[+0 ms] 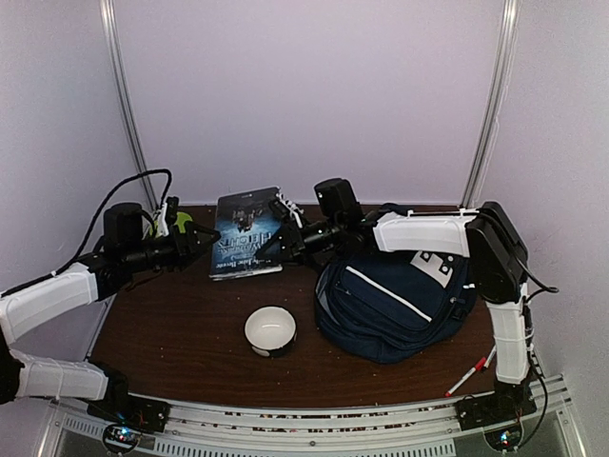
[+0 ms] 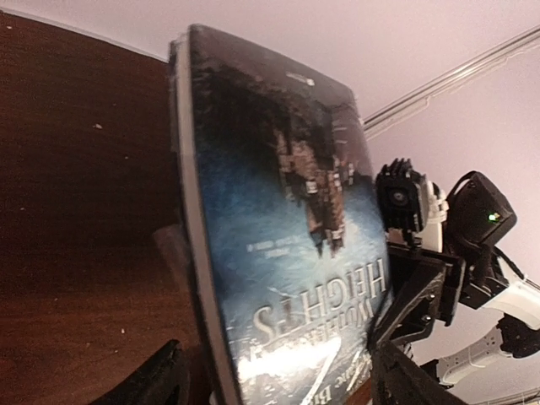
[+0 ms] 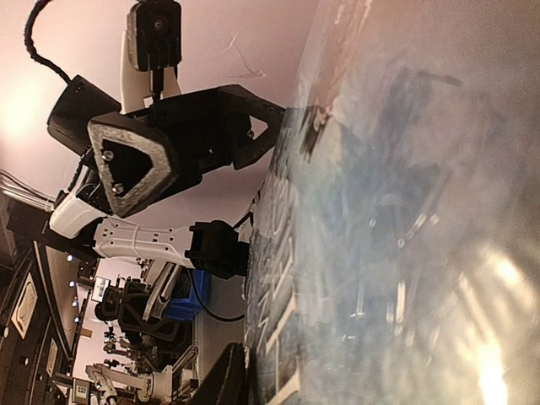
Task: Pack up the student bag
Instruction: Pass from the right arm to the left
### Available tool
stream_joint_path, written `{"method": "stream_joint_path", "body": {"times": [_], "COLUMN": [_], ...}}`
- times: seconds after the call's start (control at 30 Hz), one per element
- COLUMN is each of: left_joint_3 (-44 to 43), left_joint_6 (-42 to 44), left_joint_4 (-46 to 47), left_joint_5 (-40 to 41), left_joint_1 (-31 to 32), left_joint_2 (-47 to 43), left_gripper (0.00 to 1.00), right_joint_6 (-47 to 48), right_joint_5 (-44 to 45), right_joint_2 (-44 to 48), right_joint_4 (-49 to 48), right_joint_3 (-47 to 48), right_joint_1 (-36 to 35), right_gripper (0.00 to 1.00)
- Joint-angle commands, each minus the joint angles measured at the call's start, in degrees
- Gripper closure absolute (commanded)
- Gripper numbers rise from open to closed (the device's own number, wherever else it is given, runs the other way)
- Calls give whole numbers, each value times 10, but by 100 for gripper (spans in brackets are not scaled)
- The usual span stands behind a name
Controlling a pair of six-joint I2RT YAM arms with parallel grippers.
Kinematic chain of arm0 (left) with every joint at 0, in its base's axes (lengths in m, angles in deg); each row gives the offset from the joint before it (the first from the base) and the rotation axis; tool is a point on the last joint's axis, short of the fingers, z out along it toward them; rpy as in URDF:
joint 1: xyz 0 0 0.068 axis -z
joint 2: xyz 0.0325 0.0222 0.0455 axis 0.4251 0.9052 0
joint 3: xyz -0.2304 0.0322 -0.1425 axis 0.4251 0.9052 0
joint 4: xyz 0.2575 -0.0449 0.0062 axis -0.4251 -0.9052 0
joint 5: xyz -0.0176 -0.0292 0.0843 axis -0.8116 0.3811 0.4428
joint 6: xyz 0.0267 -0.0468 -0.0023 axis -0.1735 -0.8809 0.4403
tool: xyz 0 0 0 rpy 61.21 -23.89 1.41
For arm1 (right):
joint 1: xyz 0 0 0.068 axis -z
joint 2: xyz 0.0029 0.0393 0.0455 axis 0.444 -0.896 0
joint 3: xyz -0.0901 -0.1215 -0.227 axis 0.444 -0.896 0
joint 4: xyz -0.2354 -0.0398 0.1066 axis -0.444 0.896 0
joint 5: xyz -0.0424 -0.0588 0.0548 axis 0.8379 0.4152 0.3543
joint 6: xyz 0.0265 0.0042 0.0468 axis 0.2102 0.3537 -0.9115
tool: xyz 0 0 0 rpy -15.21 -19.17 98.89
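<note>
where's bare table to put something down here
Bare table between the left arm and the white bowl, plus a strip between bowl and book. Crowded on the right: student bag, pen.

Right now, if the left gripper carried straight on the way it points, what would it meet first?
The book, held at its far edge by the right gripper. The left gripper is open, its fingers seemingly flanking the near edge, so contact would likely come almost at once.
</note>
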Motion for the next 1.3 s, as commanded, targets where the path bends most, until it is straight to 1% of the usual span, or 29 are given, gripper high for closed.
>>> {"method": "stream_joint_path", "body": {"times": [0.0,0.07,0.13,0.17,0.23,0.27,0.3,0.37,0.47,0.5,0.63,0.77,0.9,1.0,1.1,1.17,1.23,1.27], "left_joint_3": [-42,-60,-52,-37,-3,8,9,1,2,3,20,34,35,40,44,43,44,43], "left_joint_6": [78,92,75,59,26,13,11,21,10,4,-31,-49,-63,-97,-121,-127,-130,-131], "left_joint_4": [-99,-129,-113,-80,16,61,77,76,115,128,186,213,235,288,329,340,348,349], "left_joint_5": [67,61,28,9,-36,-55,-65,-76,-98,-103,-114,-115,-127,-145,-157,-164,-169,-170], "left_joint_1": [3,3,4,4,7,11,15,23,35,37,40,39,39,40,40,40,40,40], "left_joint_2": [-35,-30,-13,-8,-5,-5,-4,-3,-3,-2,5,0,0,11,23,30,33,34], "left_gripper": [23,23,23,23,23,23,23,24,25,26,36,42,53,60,70,74,76,78], "right_joint_6": [59,64,49,39,13,-6,-27,-57,-62,-62,-50,-38,33,56,89,112,128,138], "right_joint_5": [-18,-21,-27,-32,-43,-53,-60,-66,-64,-64,-58,-49,-38,-26,-9,2,9,12], "right_joint_2": [72,75,76,76,75,75,75,75,71,69,67,61,70,75,81,85,91,95], "right_joint_4": [-55,-56,-74,-89,-121,-156,-181,-217,-218,-216,-203,-189,-110,-82,-41,-12,8,20], "right_joint_3": [11,8,5,2,0,-3,-7,-10,-8,-8,-7,-5,2,3,8,13,11,8], "right_joint_1": [1,1,1,1,1,1,0,1,1,1,2,10,10,12,13,15,19,22], "right_gripper": [100,100,100,100,100,100,100,100,100,100,100,99,97,96,92,90,84,77]}}
